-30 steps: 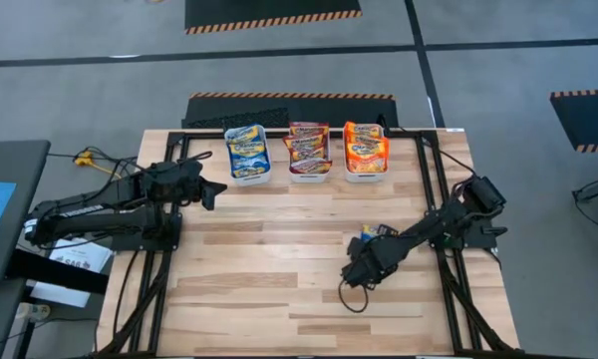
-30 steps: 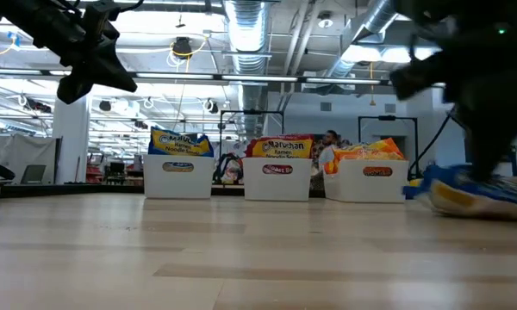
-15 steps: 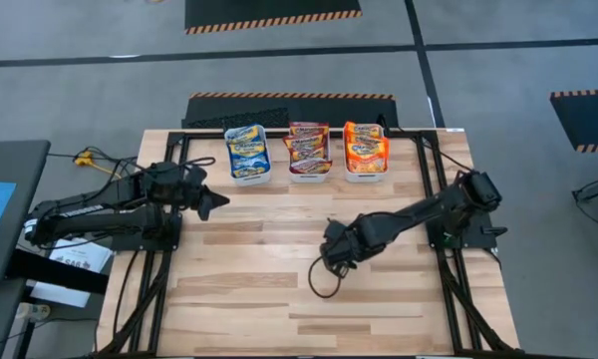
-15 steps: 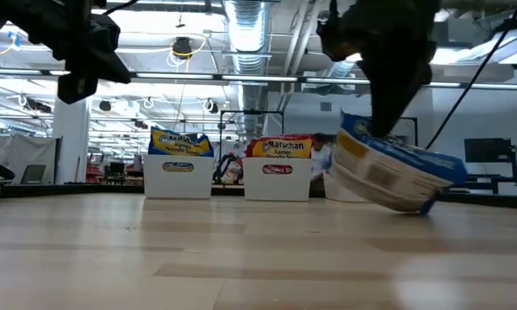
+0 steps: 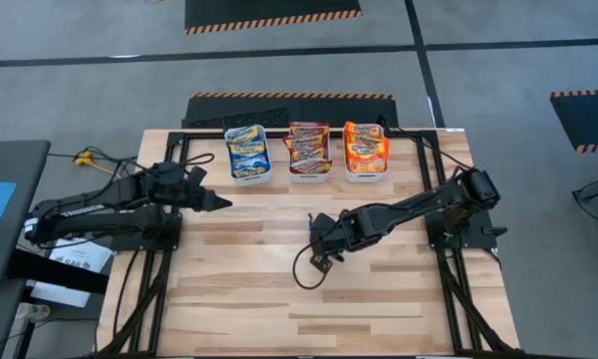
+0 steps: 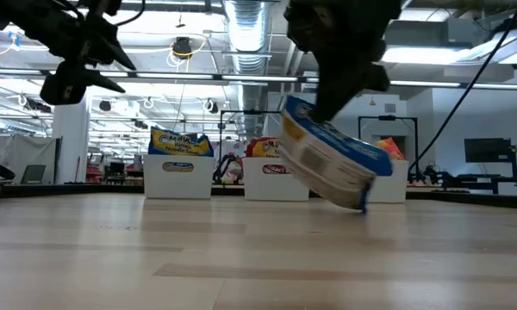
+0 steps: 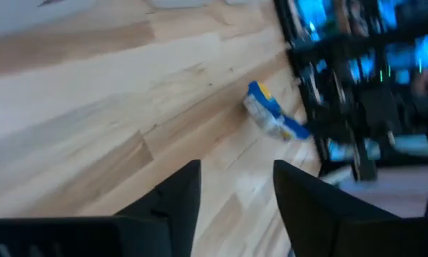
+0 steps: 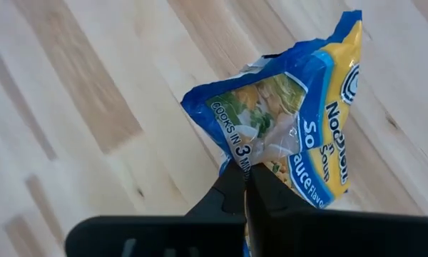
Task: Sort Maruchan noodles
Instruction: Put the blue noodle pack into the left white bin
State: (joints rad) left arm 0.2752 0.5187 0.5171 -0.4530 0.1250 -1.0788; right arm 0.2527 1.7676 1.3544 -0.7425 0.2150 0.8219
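A blue Maruchan noodle packet [image 8: 299, 128] with yellow artwork hangs tilted above the middle of the table [image 6: 332, 159], and my right gripper [image 8: 246, 182] is shut on it. In the high view the right gripper [image 5: 321, 247] hides the packet. My left gripper [image 5: 222, 202] hovers over the table's left part, near the blue bin. Its two fingers stand apart with nothing between them [image 7: 235, 189], and it also shows in the low view [image 6: 103, 69]. My right gripper pinches the packet's edge beside the "cooks in 3" print [image 8: 251, 163] between its two fingertips. The fingers slant down from above. The wrapper is puckered at the pinch. The packet hangs below the fingers, tilted and clear of the table.
Three white bins stand in a row at the table's far edge: one with blue packets [image 5: 247, 181], one with maroon packets [image 5: 309, 179], one with orange packets [image 5: 367, 178]. Black frame rails run along both sides of the table. Bare wood lies in front of the bins.
My right gripper has gone up and toward the table's left, from the right part to the middle. The blue packet has come along, lifted well clear of the wood and tilted. My left gripper has stayed in place, rolled about its own line and opened.
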